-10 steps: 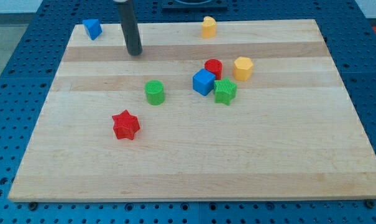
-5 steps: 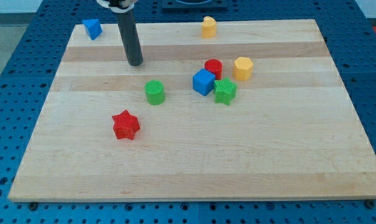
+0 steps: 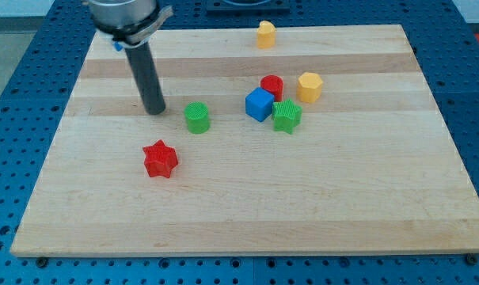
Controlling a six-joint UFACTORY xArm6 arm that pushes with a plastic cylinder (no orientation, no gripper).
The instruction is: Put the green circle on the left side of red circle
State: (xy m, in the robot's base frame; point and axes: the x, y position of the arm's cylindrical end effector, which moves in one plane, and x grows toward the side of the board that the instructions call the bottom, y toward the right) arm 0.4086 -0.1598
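The green circle (image 3: 197, 117) sits left of the board's middle. The red circle (image 3: 271, 85) stands to its upper right, touching the blue cube (image 3: 259, 104) below it. My tip (image 3: 154, 110) rests on the board just left of the green circle, a short gap apart, at about its height in the view. The rod rises from it toward the view's top left.
A green star (image 3: 287, 115) sits right of the blue cube. A yellow hexagon (image 3: 309, 86) is right of the red circle. A red star (image 3: 160, 159) lies below my tip. A yellow block (image 3: 265, 34) stands at the top edge. The wooden board (image 3: 247, 206) lies on a blue perforated table.
My tip has moved toward the view's bottom and slightly left, from near the top of the board to beside the green circle. The arm now hides the blue block at top left. No block moved.
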